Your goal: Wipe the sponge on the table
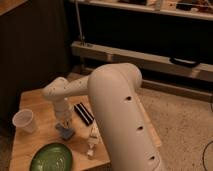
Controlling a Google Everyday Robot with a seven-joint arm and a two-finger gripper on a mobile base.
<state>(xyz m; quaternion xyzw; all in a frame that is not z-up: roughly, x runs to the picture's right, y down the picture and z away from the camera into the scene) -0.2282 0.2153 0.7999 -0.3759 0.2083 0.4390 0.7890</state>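
The sponge (65, 132), a small grey-blue block, lies on the light wooden table (37, 102) between the clear cup and the black bar. My gripper (62, 123) comes straight down onto the sponge's top from the white wrist (60, 92). The bulky white arm (122, 115) reaches in from the lower right and hides the table's right part.
A clear plastic cup (23, 121) stands at the table's left edge. A green plate (51, 158) lies at the front. A black ribbed bar (84, 113) lies just right of the sponge, with a small white object (92, 144) in front of it. Dark metal shelving (145, 55) stands behind.
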